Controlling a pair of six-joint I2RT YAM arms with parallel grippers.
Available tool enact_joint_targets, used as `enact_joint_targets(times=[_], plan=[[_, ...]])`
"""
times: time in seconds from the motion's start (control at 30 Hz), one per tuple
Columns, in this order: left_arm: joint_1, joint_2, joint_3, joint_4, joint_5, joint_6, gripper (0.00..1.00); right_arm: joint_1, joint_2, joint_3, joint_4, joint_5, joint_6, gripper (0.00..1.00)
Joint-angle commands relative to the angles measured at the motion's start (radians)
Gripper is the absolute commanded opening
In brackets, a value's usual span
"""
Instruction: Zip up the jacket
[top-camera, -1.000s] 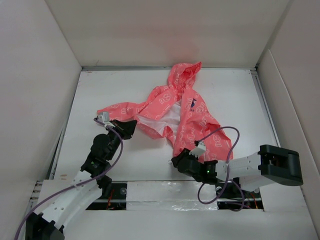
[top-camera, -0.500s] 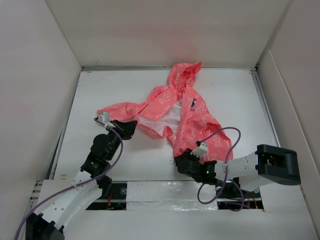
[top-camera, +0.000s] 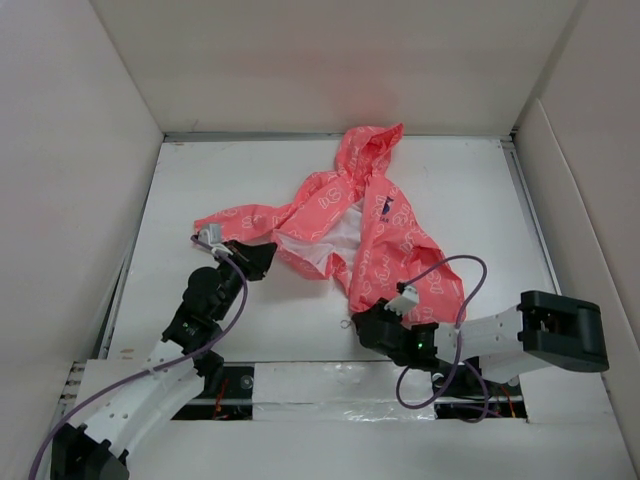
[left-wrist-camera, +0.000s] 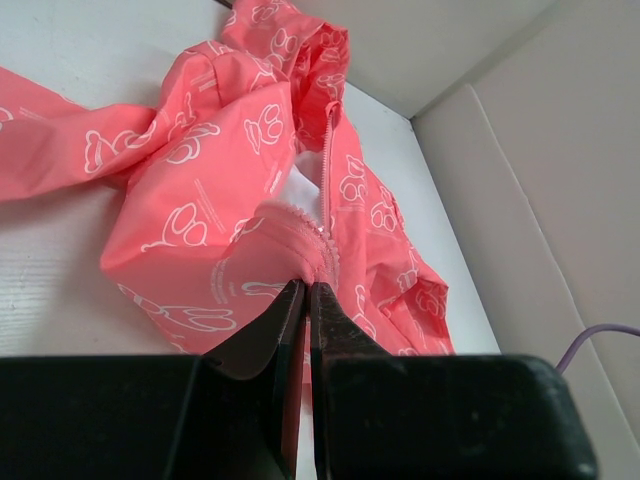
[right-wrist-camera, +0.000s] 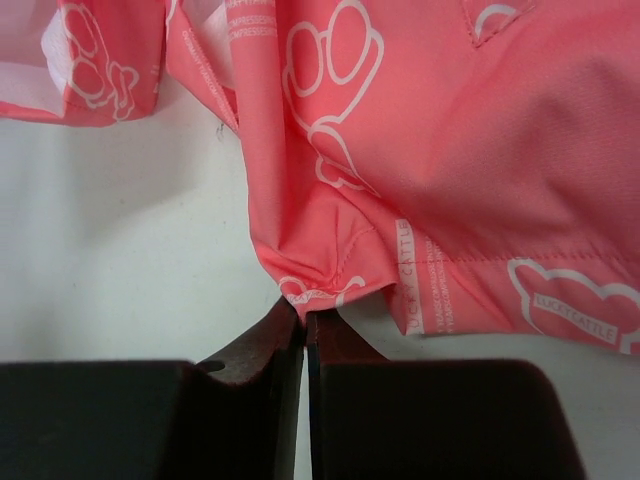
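One jacket (top-camera: 378, 240) lies unzipped on the table (top-camera: 480, 200), unmoved since a second ago. Two grippers hold it: the left gripper (left-wrist-camera: 308, 288) still pinches its zipper edge, and the right gripper (right-wrist-camera: 303, 318) — open before — now pinches the hem corner.

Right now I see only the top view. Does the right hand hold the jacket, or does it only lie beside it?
Observer: It holds it. In the right wrist view the right hand is shut on the jacket, and it pinches only the tip of the hem corner.
Operator: And the other one, what part has it?
Observer: In the left wrist view the left hand is shut on a bunched fold at the near end of the zipper.
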Motion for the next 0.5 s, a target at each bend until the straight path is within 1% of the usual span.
enact_joint_targets(times=[0.0, 0.07, 0.13, 0.17, 0.23, 0.27, 0.3, 0.33, 0.37, 0.4, 0.43, 0.47], plan=[[-0.003, -0.002, 0.009, 0.052, 0.028, -0.002, 0.00, 0.020, -0.039, -0.008, 0.030, 0.097, -0.012, 0.03], [-0.003, -0.002, 0.021, 0.051, 0.038, -0.001, 0.00, 0.020, -0.071, -0.008, 0.031, 0.114, -0.041, 0.00], [-0.003, 0.003, 0.041, 0.043, 0.043, 0.006, 0.00, 0.020, -0.117, -0.010, 0.063, 0.120, -0.104, 0.00], [-0.003, 0.007, 0.050, 0.040, 0.069, 0.007, 0.00, 0.020, -0.178, -0.013, 0.086, 0.125, -0.191, 0.00], [-0.003, 0.017, 0.079, 0.035, 0.084, 0.016, 0.00, 0.020, -0.267, -0.020, 0.180, 0.116, -0.314, 0.00], [-0.003, 0.023, 0.093, 0.032, 0.093, 0.019, 0.00, 0.020, -0.369, -0.021, 0.224, 0.091, -0.469, 0.00], [-0.003, 0.030, 0.105, 0.029, 0.100, 0.024, 0.00, 0.020, -0.417, 0.001, 0.282, 0.080, -0.539, 0.00], [-0.003, 0.041, 0.139, 0.025, 0.106, 0.029, 0.00, 0.020, -0.463, 0.019, 0.295, 0.059, -0.607, 0.00], [-0.003, 0.067, 0.156, 0.026, 0.127, 0.038, 0.00, -0.015, -0.506, 0.038, 0.313, -0.020, -0.729, 0.00], [-0.003, 0.083, 0.173, 0.031, 0.144, 0.042, 0.00, -0.039, -0.570, 0.058, 0.368, -0.073, -0.785, 0.00], [-0.003, 0.101, 0.216, 0.029, 0.159, 0.047, 0.00, -0.062, -0.595, 0.074, 0.402, -0.137, -0.837, 0.00], [-0.003, 0.130, 0.236, 0.026, 0.188, 0.050, 0.00, -0.088, -0.615, 0.103, 0.441, -0.251, -0.912, 0.00]])
